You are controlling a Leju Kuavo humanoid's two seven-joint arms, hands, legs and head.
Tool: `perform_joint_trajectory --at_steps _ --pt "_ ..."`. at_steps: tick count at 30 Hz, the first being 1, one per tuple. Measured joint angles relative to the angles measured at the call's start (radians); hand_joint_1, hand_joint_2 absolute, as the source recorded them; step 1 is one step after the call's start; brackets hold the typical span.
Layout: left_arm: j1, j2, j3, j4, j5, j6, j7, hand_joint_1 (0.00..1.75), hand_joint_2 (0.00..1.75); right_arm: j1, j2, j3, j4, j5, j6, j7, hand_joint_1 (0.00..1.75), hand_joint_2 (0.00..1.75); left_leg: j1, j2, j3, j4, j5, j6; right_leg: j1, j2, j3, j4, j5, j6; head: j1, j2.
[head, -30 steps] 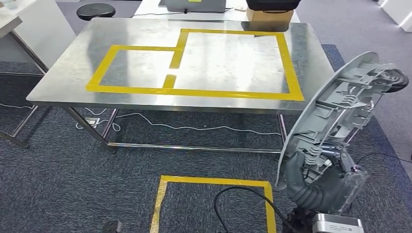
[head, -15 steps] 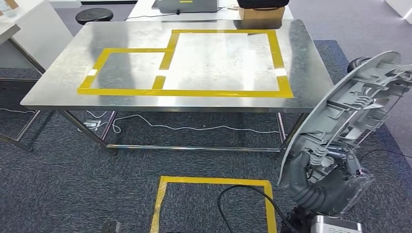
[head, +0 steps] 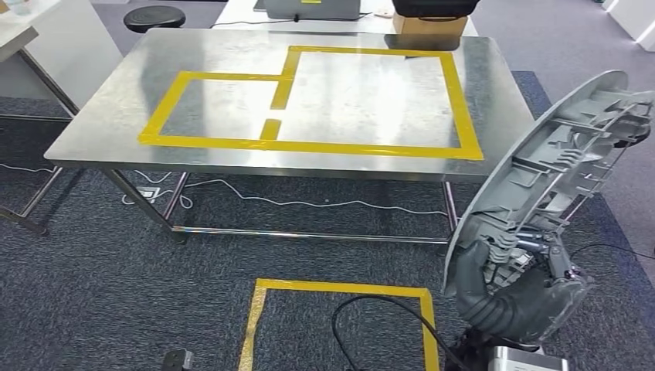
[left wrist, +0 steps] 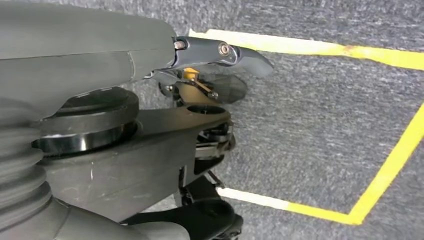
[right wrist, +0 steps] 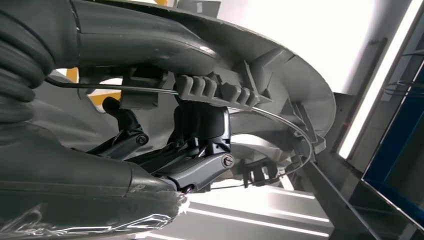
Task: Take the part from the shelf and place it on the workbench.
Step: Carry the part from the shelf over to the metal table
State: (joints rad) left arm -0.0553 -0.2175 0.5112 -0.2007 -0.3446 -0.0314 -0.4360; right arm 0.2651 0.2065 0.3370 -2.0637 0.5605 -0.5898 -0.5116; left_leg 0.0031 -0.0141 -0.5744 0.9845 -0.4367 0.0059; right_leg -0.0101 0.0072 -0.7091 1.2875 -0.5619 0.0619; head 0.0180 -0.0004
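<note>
progress is about halfway, as i judge it: the part [head: 552,166], a grey curved plastic panel with ribs on its inner side, is already off the shelf and carried by the right hand [head: 506,290], whose fingers [right wrist: 200,125] are clamped on the inner ribs near its lower end. it stands tilted in the air at the robot's right side, its upper end beside the right corner of the bench [head: 108,116] and not touching it. what is left is to come closer, bring the part over the steel top, probably inside the yellow tape frames [head: 456,100], and lay it down. the left hand [left wrist: 210,95] hangs over the carpet near the yellow floor square [head: 340,287]; it holds nothing, and its fingers seem loosely apart.

compared with half a second ago, the whole view has shifted a little, so the camera moved, not the bench. the part has stayed in the same grip, now a bit higher in the picture.
</note>
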Motion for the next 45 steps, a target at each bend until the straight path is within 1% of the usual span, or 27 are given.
perform_joint_trajectory --at_steps 2,4,5,9,10,12,13,14,15,16,18,19,20,24,26,28,29,30,31,32,34,36,39,41,43,44,45 --pt "0.001 0.0 0.001 0.0 0.001 -0.017 -0.005 0.0 1.75 -0.003 0.0 0.002 0.001 0.0 0.0 -0.001 1.75 1.75 0.001 -0.003 0.003 0.002 -0.003 -0.005 -0.002 -0.001 0.062 -0.127 0.065 0.0 0.0 0.0" --pt "0.001 0.001 0.003 0.0 0.003 -0.026 -0.006 0.0 1.75 -0.007 -0.001 0.005 0.002 0.003 -0.003 -0.002 1.75 1.75 -0.003 -0.005 0.003 0.006 -0.01 -0.015 -0.002 0.001 0.118 -0.236 0.098 -0.008 -0.001 0.0" --pt "0.001 0.001 0.005 0.0 0.004 -0.028 -0.005 0.0 1.75 -0.009 -0.002 0.007 0.002 0.005 -0.004 -0.003 1.75 1.75 -0.005 -0.005 0.002 0.007 -0.012 -0.02 -0.001 0.003 0.127 -0.255 0.098 -0.013 -0.002 0.0" --pt "0.001 0.001 0.02 0.0 0.008 -0.025 0.003 0.0 1.75 -0.015 -0.002 0.015 0.004 0.013 -0.009 -0.004 1.75 1.75 -0.003 -0.002 -0.003 0.025 -0.029 -0.038 -0.001 0.004 0.136 -0.259 0.093 -0.04 -0.008 0.0" --pt "0.0 0.001 0.023 0.0 0.008 -0.022 0.004 0.0 1.75 -0.018 -0.002 0.017 0.004 0.015 -0.009 -0.003 1.75 1.75 -0.002 -0.001 -0.02 0.062 -0.049 -0.042 -0.003 0.002 0.14 -0.259 0.092 -0.045 -0.011 0.0" --pt "0.001 0.0 0.026 0.0 0.005 -0.013 0.012 0.0 1.75 -0.021 -0.002 0.019 0.004 0.017 -0.01 -0.003 1.75 1.75 -0.002 0.002 -0.091 0.193 -0.106 -0.049 -0.002 -0.001 0.144 -0.259 0.089 -0.052 -0.017 0.0" --pt "0.002 0.0 0.028 0.0 0.003 -0.007 0.016 0.0 1.75 -0.021 -0.002 0.019 0.005 0.017 -0.01 -0.003 1.75 1.75 -0.001 0.002 -0.128 0.256 -0.126 -0.051 -0.002 -0.001 0.146 -0.259 0.088 -0.054 -0.017 0.0" --pt "0.002 0.0 0.029 0.0 0.001 0.0 0.02 0.0 1.75 -0.022 -0.002 0.019 0.006 0.018 -0.01 -0.002 1.75 1.75 -0.001 0.002 -0.155 0.291 -0.128 -0.05 -0.002 -0.001 0.148 -0.259 0.086 -0.054 -0.018 0.0" --pt "0.003 0.0 0.031 0.0 0.0 0.005 0.022 0.0 1.75 -0.022 -0.002 0.019 0.007 0.018 -0.01 -0.002 1.75 1.75 -0.002 0.002 -0.162 0.29 -0.108 -0.049 -0.001 0.001 0.151 -0.259 0.084 -0.054 -0.018 0.0" --pt "0.003 0.0 0.032 0.0 -0.001 0.009 0.023 0.0 1.75 -0.022 -0.002 0.019 0.007 0.019 -0.01 -0.001 1.75 1.75 -0.002 0.002 -0.15 0.25 -0.072 -0.045 -0.001 0.003 0.155 -0.259 0.08 -0.053 -0.018 0.0" --pt "0.002 0.0 0.039 0.0 -0.001 0.013 0.023 0.0 1.75 -0.023 -0.002 0.02 0.008 0.02 -0.01 0.0 1.75 1.75 -0.004 0.002 -0.095 0.119 0.008 -0.036 0.001 0.005 0.165 -0.258 0.07 -0.046 -0.018 0.0" --pt "0.002 0.0 0.043 0.0 -0.001 0.014 0.023 0.0 1.75 -0.023 -0.003 0.02 0.008 0.02 -0.01 0.0 1.75 1.75 -0.005 0.002 -0.071 0.065 0.029 -0.032 0.003 0.006 0.168 -0.257 0.064 -0.042 -0.018 0.0" --pt "0.001 0.0 0.046 0.0 0.0 0.014 0.024 0.0 1.75 -0.024 -0.003 0.021 0.008 0.021 -0.01 0.0 1.75 1.75 -0.006 0.002 -0.057 0.033 0.036 -0.028 0.005 0.007 0.169 -0.257 0.06 -0.037 -0.018 0.0" --pt "0.001 -0.001 0.05 0.0 0.0 0.015 0.025 0.0 1.75 -0.026 -0.004 0.021 0.008 0.022 -0.011 0.001 1.75 1.75 -0.003 0.001 -0.046 0.012 0.028 -0.012 0.005 0.004 0.167 -0.254 0.044 -0.015 -0.016 0.0" --pt "-0.001 -0.002 0.05 0.0 0.0 0.014 0.025 0.0 1.75 -0.028 -0.005 0.022 0.008 0.022 -0.011 0.001 1.75 1.75 0.001 0.001 -0.042 0.007 0.026 -0.004 0.004 0.002 0.128 -0.171 -0.003 -0.006 -0.012 0.0" --pt "-0.002 -0.002 0.051 0.0 0.0 0.011 0.025 0.0 1.75 -0.03 -0.006 0.023 0.01 0.022 -0.011 0.002 1.75 1.75 0.0 0.002 -0.041 0.007 0.023 0.001 0.003 0.001 0.054 -0.035 -0.061 0.0 -0.01 0.0" --pt "-0.001 -0.002 0.051 0.0 0.0 0.007 0.025 0.0 1.75 -0.03 -0.007 0.023 0.01 0.022 -0.011 0.002 1.75 1.75 0.0 0.001 -0.039 0.007 0.021 0.003 0.003 0.001 0.026 0.008 -0.068 0.002 -0.01 0.0" --pt "-0.001 -0.002 0.052 0.0 0.0 0.002 0.024 0.0 1.75 -0.03 -0.007 0.023 0.011 0.021 -0.011 0.002 1.75 1.75 0.0 0.0 -0.037 0.008 0.02 0.003 0.002 0.001 0.016 0.016 -0.055 0.003 -0.01 0.0" --pt "-0.001 -0.002 0.053 0.0 0.0 -0.004 0.023 0.0 1.75 -0.031 -0.007 0.023 0.011 0.02 -0.011 0.002 1.75 1.75 0.0 -0.001 -0.034 0.008 0.018 0.001 0.001 0.0 0.028 -0.021 -0.022 0.003 -0.01 0.0" --pt "0.0 -0.002 0.054 0.0 0.0 -0.011 0.021 0.0 1.75 -0.032 -0.007 0.023 0.011 0.02 -0.011 0.001 1.75 1.75 0.001 -0.003 -0.03 0.009 0.014 -0.002 -0.001 0.0 0.055 -0.087 0.022 0.004 -0.01 0.0" --pt "0.0 -0.002 0.056 0.0 -0.002 -0.025 0.016 0.0 1.75 -0.035 -0.007 0.024 0.012 0.018 -0.011 0.0 1.75 1.75 -0.002 -0.005 -0.024 0.013 0.004 -0.012 -0.002 0.0 0.11 -0.211 0.077 0.0 -0.009 0.0" --pt "0.0 -0.001 0.06 0.0 -0.005 -0.037 0.012 0.0 1.75 -0.037 -0.007 0.025 0.014 0.016 -0.011 -0.001 1.75 1.75 -0.006 -0.006 -0.023 0.012 -0.009 -0.022 -0.001 0.003 0.128 -0.252 0.078 -0.013 -0.01 0.0" --pt "0.0 -0.001 0.068 -0.001 -0.01 -0.045 0.01 0.0 1.75 -0.038 -0.007 0.027 0.017 0.014 -0.011 -0.002 1.75 1.75 -0.003 -0.004 -0.018 0.019 -0.024 -0.037 -0.001 0.005 0.14 -0.255 0.077 -0.035 -0.013 0.0" --pt "-0.001 -0.001 0.072 -0.002 -0.013 -0.045 0.009 0.0 1.75 -0.039 -0.007 0.029 0.018 0.013 -0.011 -0.003 1.75 1.75 -0.002 0.0 -0.049 0.093 -0.062 -0.047 -0.004 0.002 0.156 -0.256 0.077 -0.045 -0.018 0.0" --pt "0.0 -0.001 0.073 -0.002 -0.018 -0.042 0.011 0.0 1.75 -0.04 -0.007 0.031 0.018 0.011 -0.01 -0.004 1.75 1.75 -0.001 0.002 -0.127 0.228 -0.117 -0.053 -0.004 0.001 0.165 -0.256 0.071 -0.05 -0.022 0.0" --pt "0.001 0.0 0.073 -0.002 -0.02 -0.041 0.012 0.0 1.75 -0.04 -0.007 0.031 0.018 0.01 -0.01 -0.004 1.75 1.75 -0.001 0.002 -0.163 0.279 -0.127 -0.054 -0.004 0.002 0.168 -0.256 0.066 -0.051 -0.022 0.0" --pt "0.002 0.0 0.073 -0.002 -0.021 -0.04 0.013 0.0 1.75 -0.04 -0.007 0.031 0.019 0.009 -0.01 -0.005 1.75 1.75 -0.001 0.002 -0.185 0.3 -0.117 -0.053 -0.004 0.004 0.173 -0.256 0.06 -0.051 -0.023 0.0"
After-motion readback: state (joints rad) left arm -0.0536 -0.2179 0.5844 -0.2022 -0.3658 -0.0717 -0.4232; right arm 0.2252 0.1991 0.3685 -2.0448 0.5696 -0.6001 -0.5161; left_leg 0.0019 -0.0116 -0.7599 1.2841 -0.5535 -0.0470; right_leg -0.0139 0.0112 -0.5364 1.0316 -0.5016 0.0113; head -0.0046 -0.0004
